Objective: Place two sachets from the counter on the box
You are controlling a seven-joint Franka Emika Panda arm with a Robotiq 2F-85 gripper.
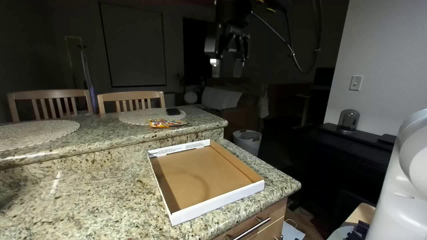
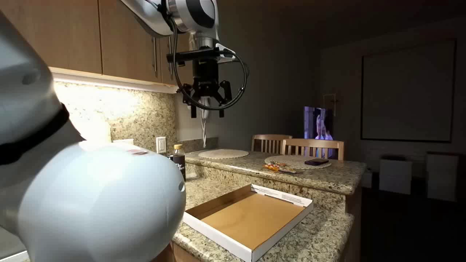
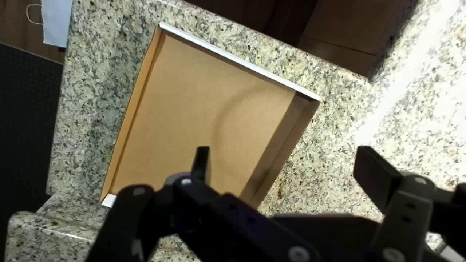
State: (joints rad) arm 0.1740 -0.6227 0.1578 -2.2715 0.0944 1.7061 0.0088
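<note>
Gripper [image 2: 207, 113] hangs high above the granite counter [image 2: 318, 229], spread wide and holding nothing, while orange-and-yellow sachets [image 2: 273, 167] lie on its upper level, so both placements in the white-walled box [image 2: 255, 218] seem left to do.

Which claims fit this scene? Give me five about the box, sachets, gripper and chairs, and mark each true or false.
1. The box stands on the lower level of the counter. True.
2. The sachets lie inside the box. False: they lie on the counter's raised level, at the edge of a placemat.
3. The gripper is open. True.
4. The gripper touches the box. False: it hangs apart from it, higher up.
5. Two wooden chairs stand beyond the raised level in both exterior views. True.
</note>
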